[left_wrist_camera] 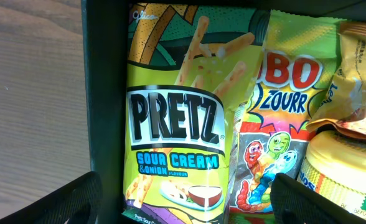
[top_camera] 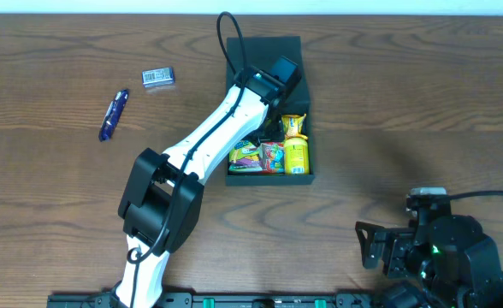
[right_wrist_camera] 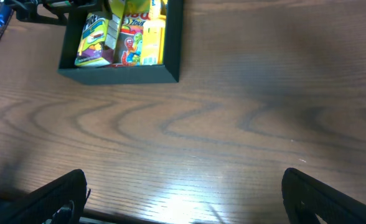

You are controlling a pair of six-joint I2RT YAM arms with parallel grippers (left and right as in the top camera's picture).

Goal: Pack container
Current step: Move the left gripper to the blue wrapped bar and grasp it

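Left pincer stands open over the dark teal-black matte rectangular cardboard box near the middle of the bench, so the yellow Pretz packet lies free inside; right pincer waits open, empty.

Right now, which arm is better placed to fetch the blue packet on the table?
Likely left. The blue packet lies left of the container, on that arm's side; the left gripper hangs open above the container. The right gripper rests far off.

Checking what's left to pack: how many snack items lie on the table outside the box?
2: a blue wrapped bar left of the container, and a small grey packet beside the bar, nearer the far edge. The left arm may hide others.
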